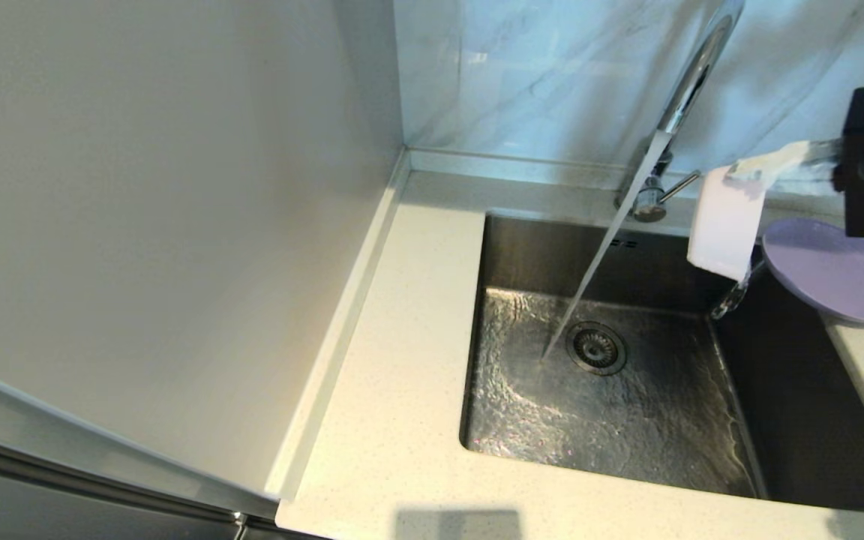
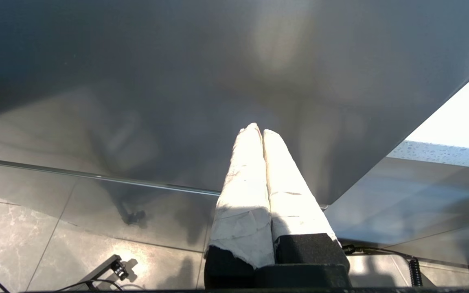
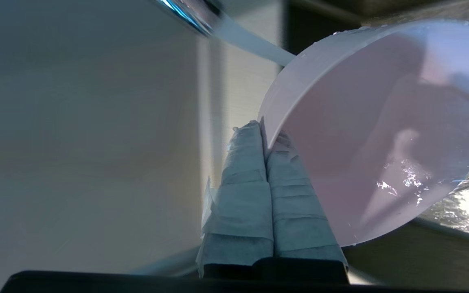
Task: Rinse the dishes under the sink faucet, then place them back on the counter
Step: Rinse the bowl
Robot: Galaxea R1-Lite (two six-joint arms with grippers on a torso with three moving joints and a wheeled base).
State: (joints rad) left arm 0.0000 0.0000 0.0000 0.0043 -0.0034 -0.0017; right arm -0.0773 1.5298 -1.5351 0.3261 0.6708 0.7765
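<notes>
We are seeing the right gripper pinching the bowl's rim between its taped fingers, pressed tight on it. In the head view this gripper is holding the bowl tipped on edge above the sink's back right corner, beside the faucet. Water is running from the spout into the basin and landing just left of the drain, apart from the bowl. The plate is sitting on the counter at the sink's right edge, overhanging the basin. The left gripper is hanging parked, fingers pressed together and holding nothing.
</notes>
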